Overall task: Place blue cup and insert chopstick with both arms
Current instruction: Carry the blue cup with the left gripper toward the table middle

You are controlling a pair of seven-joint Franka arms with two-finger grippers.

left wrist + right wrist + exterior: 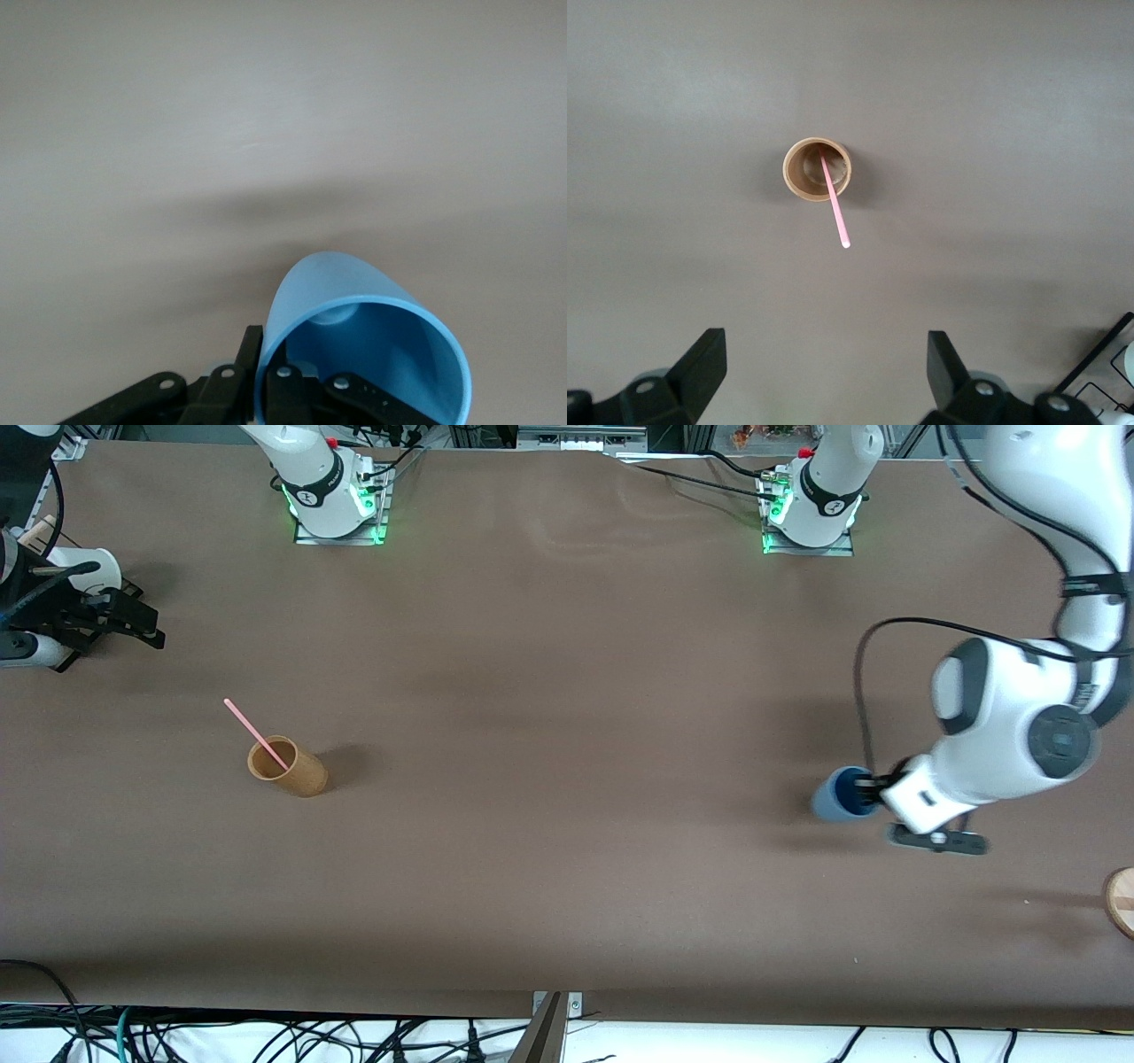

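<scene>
1. We see the left gripper (873, 784) clamped on the rim of the blue cup (837, 794), one finger (292, 394) inside the cup (354, 332), one outside.
2. The cup is tilted at the left arm's end of the table (567, 691); it is held clear of the surface.
3. The pink chopstick (255, 734) stands leaning in the tan cup (288, 767), toward the right arm's end, well apart from the blue cup.
4. The right gripper (824, 372) waits with fingers spread wide apart, holding nothing, looking down on the tan cup (818, 168) and the chopstick (835, 204).
5. A round wooden piece (1122, 901) lies at the table edge, nearer to the front camera than the blue cup.
</scene>
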